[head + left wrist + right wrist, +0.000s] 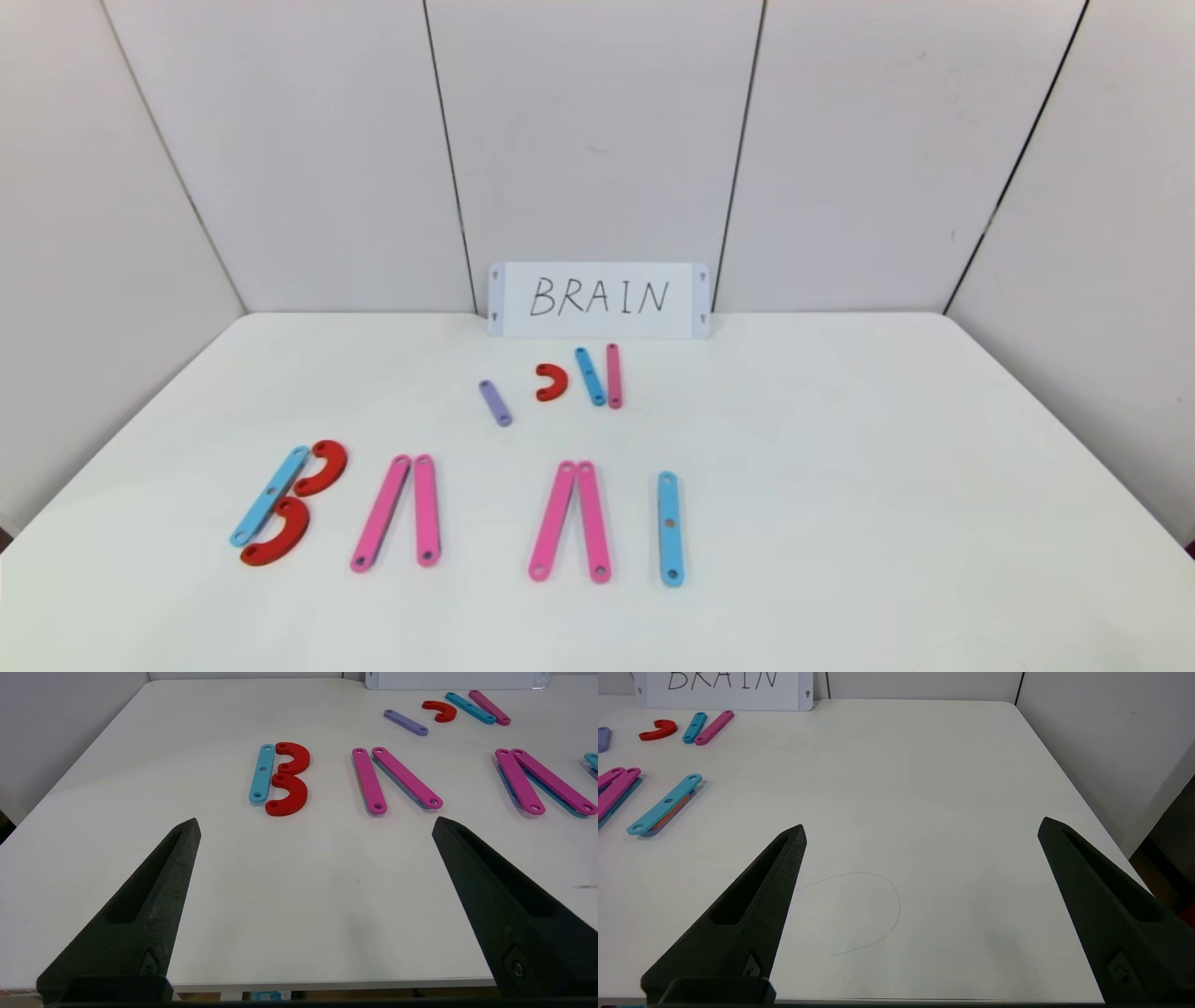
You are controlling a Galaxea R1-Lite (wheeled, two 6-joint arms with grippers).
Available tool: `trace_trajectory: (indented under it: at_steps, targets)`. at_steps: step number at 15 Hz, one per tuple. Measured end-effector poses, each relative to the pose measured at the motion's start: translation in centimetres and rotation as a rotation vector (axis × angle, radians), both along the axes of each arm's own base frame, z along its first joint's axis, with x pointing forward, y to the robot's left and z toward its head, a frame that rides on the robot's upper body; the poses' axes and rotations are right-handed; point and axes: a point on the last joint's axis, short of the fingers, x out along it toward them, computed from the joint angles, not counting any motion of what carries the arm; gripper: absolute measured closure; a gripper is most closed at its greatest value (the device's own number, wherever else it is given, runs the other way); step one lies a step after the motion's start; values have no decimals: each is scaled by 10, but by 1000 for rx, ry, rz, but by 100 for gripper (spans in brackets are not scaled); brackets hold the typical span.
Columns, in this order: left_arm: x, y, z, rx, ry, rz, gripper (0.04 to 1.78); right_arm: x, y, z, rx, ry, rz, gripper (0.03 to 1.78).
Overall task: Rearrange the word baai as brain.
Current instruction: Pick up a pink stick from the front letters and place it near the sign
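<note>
The word baai lies in a row near the table's front. Its B [285, 504] is a blue strip with two red curves. Two pairs of pink strips [397, 511] [570, 521] stand as A shapes without crossbars. A blue strip [669, 527] is the I. Spare pieces lie farther back: a purple strip [495, 402], a red curve [552, 382], a blue strip [589, 375] and a pink strip [613, 375]. Neither gripper shows in the head view. My left gripper [316, 826] is open over the front edge, short of the B [282, 779]. My right gripper [920, 830] is open over bare table, right of the I [665, 804].
A white card [598, 300] with handwritten BRAIN stands against the back wall. Grey panel walls enclose the white table [887, 485]. A thin curved hair or thread [882, 905] lies on the table between the right gripper's fingers.
</note>
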Motion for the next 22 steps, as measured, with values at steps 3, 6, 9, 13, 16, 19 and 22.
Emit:
trace_trajectory:
  at_steps: [3,6,9,13,16,19,22]
  targets:
    - [0,0,0,7,0,5,8,0,0,0,-1,-1,-1,8]
    - [-3,0,7,7,-10,17,8,0,0,2,-10,-7,-3,8]
    - [-8,1,24,5,-20,20,8,-8,0,25,-8,-64,4,8]
    - [-8,0,62,4,-36,17,8,-13,0,73,-11,-127,12,8]
    - [1,0,102,4,-30,11,8,-6,0,116,-12,-128,24,8]
    - [18,0,144,7,-2,9,8,15,1,158,-13,-101,60,8]
    - [42,0,183,10,72,0,8,45,2,193,-13,-58,96,8]
